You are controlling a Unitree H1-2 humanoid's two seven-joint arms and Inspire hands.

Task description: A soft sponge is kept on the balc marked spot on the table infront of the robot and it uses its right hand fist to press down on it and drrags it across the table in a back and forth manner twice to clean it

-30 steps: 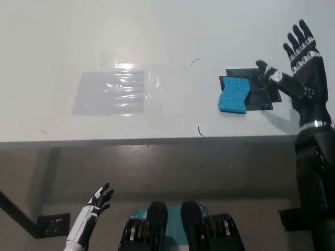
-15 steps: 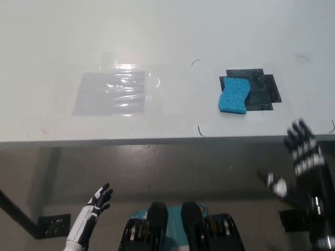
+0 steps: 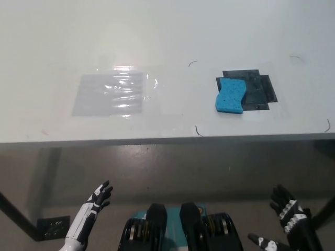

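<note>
Lowered from beside the dark patch at upper right, the black right hand now sits at the frame's lower right, below the table edge, fingers spread and holding nothing. The white left hand rests at lower left, also spread and empty. The blue sponge lies right of centre on the white table, overlapping the left edge of the black marked spot, as it did 1 second ago. To wipe well, the right hand would likely need to clench, press squarely on the sponge and drag evenly. A clear film sheet lies left of centre.
</note>
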